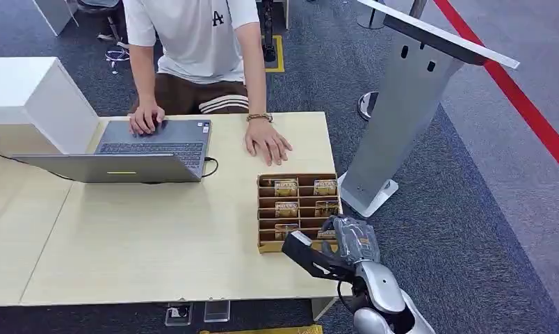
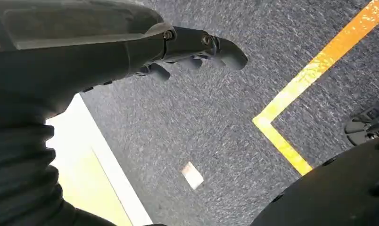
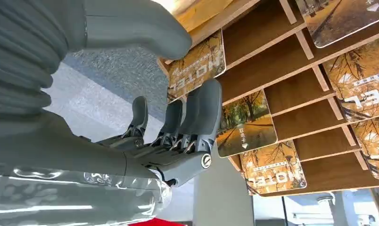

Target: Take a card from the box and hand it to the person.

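A wooden card box point(image 1: 297, 176) with slotted rows sits at the table's right edge, holding several autumn-print hotel cards point(image 1: 286, 188). My right hand point(image 1: 336, 243) hovers at the box's near right corner. In the right wrist view this hand point(image 3: 178, 127) has its thumb point(image 3: 145, 28) and fingers point(image 3: 201, 113) spread on either side of the corner card point(image 3: 197, 63), which still sits in its slot of the box point(image 3: 272, 52). Across the table the person's hand point(image 1: 266, 142) lies flat just beyond the box. My left hand point(image 2: 187, 47) hangs over the carpet, holding nothing.
A grey laptop point(image 1: 151, 146) stands open at the table's far left, the person's other hand on it. A tall grey stand point(image 1: 402, 118) rises right of the table point(image 1: 158, 236). A white cabinet point(image 1: 26, 97) is far left. Yellow floor tape point(image 2: 319, 66) and a white scrap point(image 2: 192, 175) lie below.
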Controlling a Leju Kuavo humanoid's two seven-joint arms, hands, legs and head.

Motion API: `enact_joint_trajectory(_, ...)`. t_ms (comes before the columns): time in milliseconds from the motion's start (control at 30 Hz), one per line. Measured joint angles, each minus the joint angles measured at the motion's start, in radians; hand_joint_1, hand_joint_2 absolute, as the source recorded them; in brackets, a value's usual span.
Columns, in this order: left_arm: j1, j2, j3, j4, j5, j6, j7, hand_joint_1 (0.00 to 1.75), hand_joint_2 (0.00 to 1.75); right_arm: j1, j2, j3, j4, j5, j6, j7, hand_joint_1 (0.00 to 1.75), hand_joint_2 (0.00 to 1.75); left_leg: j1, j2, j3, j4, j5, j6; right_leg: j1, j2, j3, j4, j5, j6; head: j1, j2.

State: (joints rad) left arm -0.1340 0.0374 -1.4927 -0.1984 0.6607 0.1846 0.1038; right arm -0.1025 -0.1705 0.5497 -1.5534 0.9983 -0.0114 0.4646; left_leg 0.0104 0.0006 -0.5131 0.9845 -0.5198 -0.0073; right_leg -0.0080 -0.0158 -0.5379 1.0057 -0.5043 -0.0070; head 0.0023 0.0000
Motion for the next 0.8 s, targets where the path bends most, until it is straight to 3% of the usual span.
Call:
enact_joint_trajectory(200, 0.000, 0.000, -0.006, 0.000, -0.005, -0.004, 0.000, 0.00, 1.75, 0.000, 0.000, 0.000, 0.000, -0.002, 0.000, -0.005, 0.70, 1.75, 0.000, 0.000, 0.000, 0.000, 0.000, 0.000, 0.000, 0.000, 0.000, 0.000, 0.000, 0.000, 0.000, 0.000)
enact_joint_trajectory(400, 0.000, 0.000, -0.007, 0.000, -0.011, -0.006, 0.000, 0.00, 1.75, 0.004, -0.001, 0.000, 0.000, -0.010, -0.003, -0.014, 0.63, 1.75, 0.000, 0.000, 0.000, 0.000, 0.000, 0.000, 0.000, 0.000, 0.000, 0.000, 0.000, 0.000, 0.000, 0.000)
enact_joint_trajectory(500, -0.001, 0.000, -0.007, 0.000, -0.012, -0.006, 0.000, 0.00, 1.75, 0.004, -0.001, 0.000, 0.001, -0.015, -0.003, -0.015, 0.49, 1.75, 0.000, 0.000, 0.000, 0.000, 0.000, 0.000, 0.000, 0.000, 0.000, 0.000, 0.000, 0.000, 0.000, 0.000)
enact_joint_trajectory(800, -0.001, 0.000, -0.008, 0.000, -0.015, -0.008, 0.000, 0.00, 1.75, 0.004, -0.001, 0.000, 0.001, -0.022, -0.011, -0.016, 0.52, 1.75, 0.000, 0.000, -0.001, 0.000, 0.000, 0.000, 0.000, 0.000, 0.000, 0.000, 0.000, 0.000, 0.000, 0.000)
